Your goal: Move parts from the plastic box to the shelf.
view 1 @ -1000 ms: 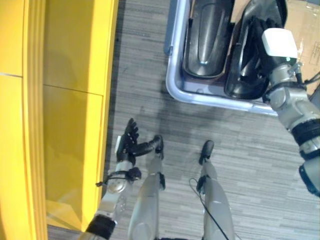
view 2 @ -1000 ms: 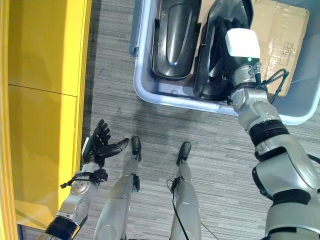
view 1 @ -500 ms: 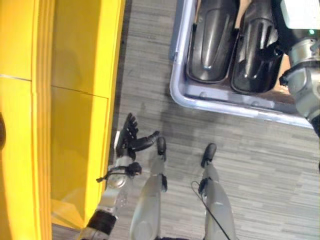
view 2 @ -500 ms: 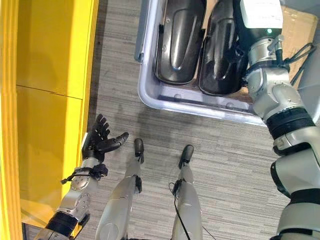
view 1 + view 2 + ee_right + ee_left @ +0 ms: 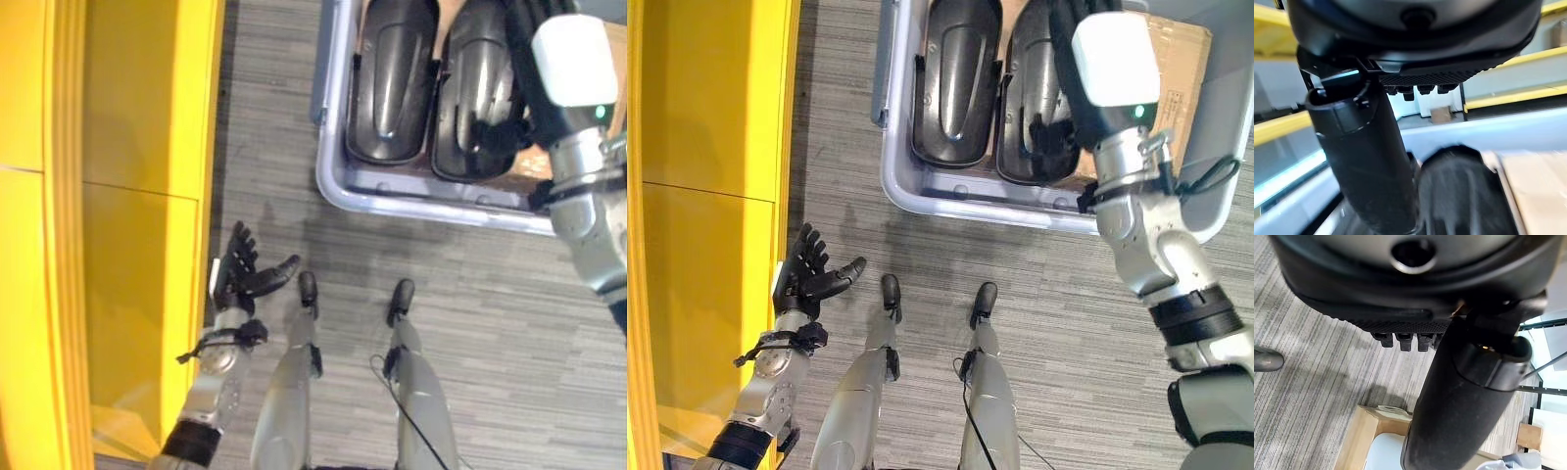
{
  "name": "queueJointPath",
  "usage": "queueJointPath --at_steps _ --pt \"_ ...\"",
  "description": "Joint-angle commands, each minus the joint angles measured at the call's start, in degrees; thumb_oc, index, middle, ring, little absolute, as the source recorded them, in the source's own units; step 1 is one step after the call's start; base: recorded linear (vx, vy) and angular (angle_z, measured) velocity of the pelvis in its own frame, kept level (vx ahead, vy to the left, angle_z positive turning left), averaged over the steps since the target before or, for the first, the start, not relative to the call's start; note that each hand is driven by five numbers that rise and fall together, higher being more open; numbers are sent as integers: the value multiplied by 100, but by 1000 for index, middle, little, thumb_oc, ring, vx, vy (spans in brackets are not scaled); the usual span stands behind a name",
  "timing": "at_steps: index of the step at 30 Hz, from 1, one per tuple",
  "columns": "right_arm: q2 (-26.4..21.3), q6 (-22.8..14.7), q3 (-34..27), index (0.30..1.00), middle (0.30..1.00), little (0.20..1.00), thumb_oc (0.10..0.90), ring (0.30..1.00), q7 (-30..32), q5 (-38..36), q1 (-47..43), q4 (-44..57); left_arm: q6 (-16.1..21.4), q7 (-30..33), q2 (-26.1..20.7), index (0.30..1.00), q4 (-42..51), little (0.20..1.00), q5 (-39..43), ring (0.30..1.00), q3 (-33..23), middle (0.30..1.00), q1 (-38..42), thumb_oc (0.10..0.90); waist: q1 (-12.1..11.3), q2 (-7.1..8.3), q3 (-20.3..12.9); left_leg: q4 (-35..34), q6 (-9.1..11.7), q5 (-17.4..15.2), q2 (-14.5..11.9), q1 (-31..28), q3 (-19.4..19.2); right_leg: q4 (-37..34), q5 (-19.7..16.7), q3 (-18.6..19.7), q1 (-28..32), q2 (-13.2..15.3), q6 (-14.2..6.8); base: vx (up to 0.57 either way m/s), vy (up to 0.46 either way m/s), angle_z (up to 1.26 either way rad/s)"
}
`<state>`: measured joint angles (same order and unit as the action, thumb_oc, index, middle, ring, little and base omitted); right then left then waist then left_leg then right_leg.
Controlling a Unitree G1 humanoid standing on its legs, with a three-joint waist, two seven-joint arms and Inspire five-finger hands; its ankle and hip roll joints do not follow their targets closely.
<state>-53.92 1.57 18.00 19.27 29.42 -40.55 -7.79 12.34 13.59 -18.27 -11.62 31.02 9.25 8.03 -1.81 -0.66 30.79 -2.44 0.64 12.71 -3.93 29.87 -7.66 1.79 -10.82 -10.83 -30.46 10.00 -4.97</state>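
At upper right, your right hand (image 5: pixel 1058 132), now released, is hovering over the re-seated part (image 5: pixel 1034 98) in the plastic box (image 5: pixel 921 186), so the lift is failing.

A grey carpet floor (image 5: pixel 490 294) with fine stripes covers the room, a tall yellow unit (image 5: pixel 108 225) stands along the left side, and a brown cardboard sheet (image 5: pixel 1176 88) lies at the upper right.

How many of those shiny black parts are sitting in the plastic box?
2: the left black part and the right black part, side by side in the plastic box. The right hand covers the right one; more may be hidden.
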Motion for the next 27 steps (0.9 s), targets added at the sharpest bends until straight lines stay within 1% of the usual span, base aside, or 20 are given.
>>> queueJointPath --at_steps 1,2,3,8,16,21,27 --pt "182 -261 -690 1000 1000 1000 900 1000 233 387 -171 811 195 121 -73 1000 510 1000 -296 1000 -173 1000 -187 900 8 325 -275 303 438 -425 -299 -385 107 322 266 13 501 341 -420 -10 6 -10" --pt "401 -348 -903 1000 1000 1000 900 1000 112 438 349 1154 160 132 -81 1000 537 1000 -372 1000 -208 1000 -256 900 33 360 -291 301 438 -429 -294 -383 87 308 263 21 505 338 -431 -10 7 -14" --pt "487 -371 -965 1000 1000 1000 900 1000 106 414 510 1234 169 136 -72 1000 541 1000 -373 1000 -208 1000 -276 900 38 373 -299 298 438 -429 -292 -383 81 300 259 35 501 333 -433 -11 12 -7" --pt "710 -476 -987 1000 1000 1000 900 1000 28 406 875 1408 154 132 -57 1000 603 1000 -410 1000 -233 1000 -350 900 77 384 -295 287 440 -419 -295 -371 70 274 239 48 481 331 -446 -10 -3 -8" --pt "840 -474 -821 1000 1000 1000 900 1000 32 445 887 1279 184 171 -56 1000 589 1000 -465 1000 -244 1000 -381 900 79 394 -280 252 436 -411 -286 -365 26 247 203 74 455 342 -458 0 0 0" --pt "746 -363 -754 1000 1000 1000 900 1000 116 749 761 1083 218 156 -40 1000 608 1000 -476 1000 -259 1000 -405 900 57 367 -279 228 434 -402 -281 -368 38 233 197 63 450 344 -465 0 0 0" --pt "646 -358 -850 1000 1000 1000 900 1000 219 895 647 1263 209 154 -32 1000 612 1000 -510 1000 -256 1000 -417 900 56 356 -286 178 443 -382 -279 -369 50 216 181 61 435 330 -472 0 0 0"
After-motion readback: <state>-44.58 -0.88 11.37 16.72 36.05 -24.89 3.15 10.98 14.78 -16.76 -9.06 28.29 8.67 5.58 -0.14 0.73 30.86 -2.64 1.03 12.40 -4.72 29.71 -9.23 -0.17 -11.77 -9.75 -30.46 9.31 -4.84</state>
